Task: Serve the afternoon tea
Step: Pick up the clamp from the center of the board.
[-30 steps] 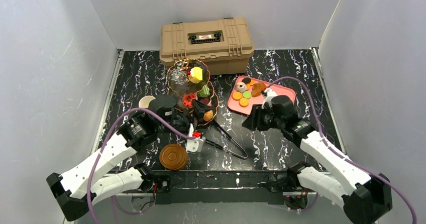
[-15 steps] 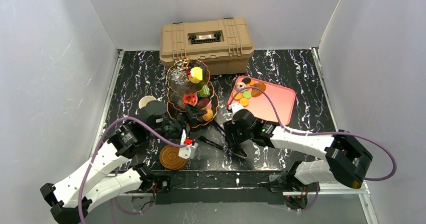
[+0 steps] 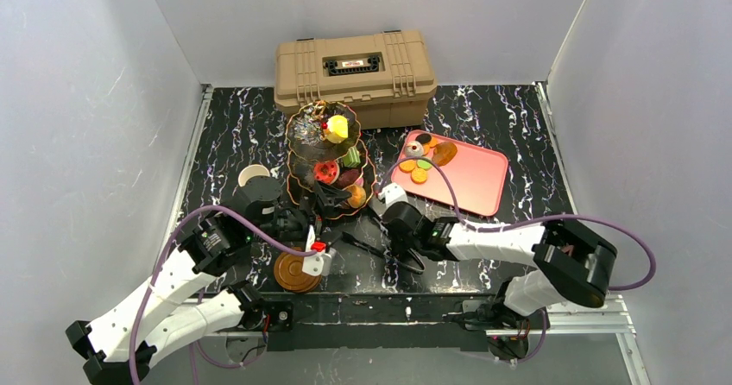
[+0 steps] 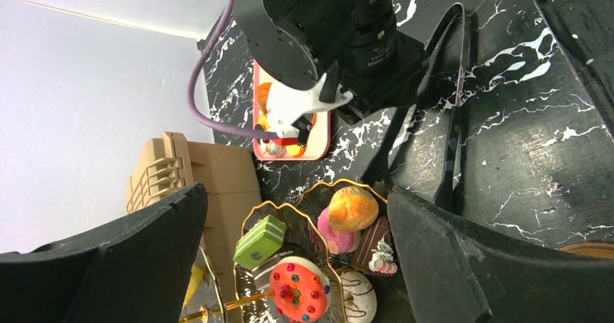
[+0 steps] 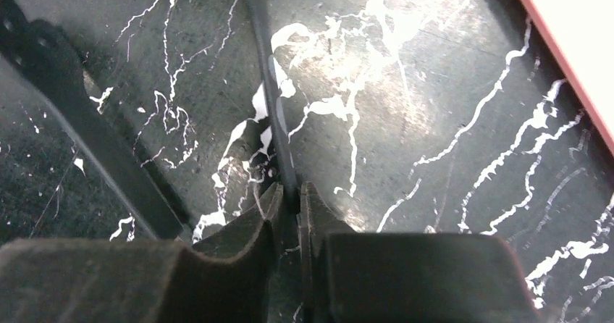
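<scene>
Close to stand rim (image 4: 322,184), left gripper (image 4: 295,193)

Lab test cell: plain white panel walls (image 3: 104,100) box in a black marbled counter (image 3: 518,126), arms bolted to a metal rail (image 3: 388,312).

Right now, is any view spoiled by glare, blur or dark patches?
Top external: evenly lit and sharp. Left wrist: the left gripper's fingers are dark, soft masses at the edges; the pastries are clear. Right wrist: glare whitens the table, and the right gripper's fingers are underexposed and blurred.
</scene>
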Controlling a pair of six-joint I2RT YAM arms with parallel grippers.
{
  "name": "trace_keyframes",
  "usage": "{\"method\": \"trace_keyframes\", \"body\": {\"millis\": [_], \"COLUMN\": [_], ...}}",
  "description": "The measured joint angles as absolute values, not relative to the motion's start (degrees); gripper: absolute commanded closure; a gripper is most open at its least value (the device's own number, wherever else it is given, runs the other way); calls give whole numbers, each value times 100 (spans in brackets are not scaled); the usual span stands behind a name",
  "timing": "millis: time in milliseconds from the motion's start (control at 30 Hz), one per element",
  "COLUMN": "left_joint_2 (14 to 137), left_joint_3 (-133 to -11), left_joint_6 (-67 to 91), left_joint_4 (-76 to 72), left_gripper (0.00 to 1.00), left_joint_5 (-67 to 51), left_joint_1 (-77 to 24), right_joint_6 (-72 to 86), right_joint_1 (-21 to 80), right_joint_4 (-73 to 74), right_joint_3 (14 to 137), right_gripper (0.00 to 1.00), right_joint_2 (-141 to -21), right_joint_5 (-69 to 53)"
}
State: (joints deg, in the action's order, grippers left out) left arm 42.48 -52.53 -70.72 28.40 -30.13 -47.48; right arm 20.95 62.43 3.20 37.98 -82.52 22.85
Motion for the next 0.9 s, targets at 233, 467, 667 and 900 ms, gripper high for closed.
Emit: {"method": "trace_keyframes", "body": {"millis": [233,467,667,900], "left_joint_2": [4254,4445,4742,5000], "left_joint_3": [-5253,-5249,-4928,-4276], "left_joint_6": [-7159,-7773,-9198,-10597], "left_joint_4": [2845,2834,2755,2158], "left_gripper": [6,6,6,13], "left_joint_5": [-3096,-3363,-3365,-2919], "left_joint_1": [-4748,-4799,-5068,-5288], "right_joint_6": [2097,2169,2213,2316], "right_joint_1": [6243,6243,6243,6206], "right_joint_4": [976,2093,3162,3802], "right_joint_3": [3793,4185,5076,6090], "right_gripper": [90,91,91,91], "right_joint_2": [-7164,-6208,-6149,-6156], "right_joint_5": [2349,2121,1833,1525]}}
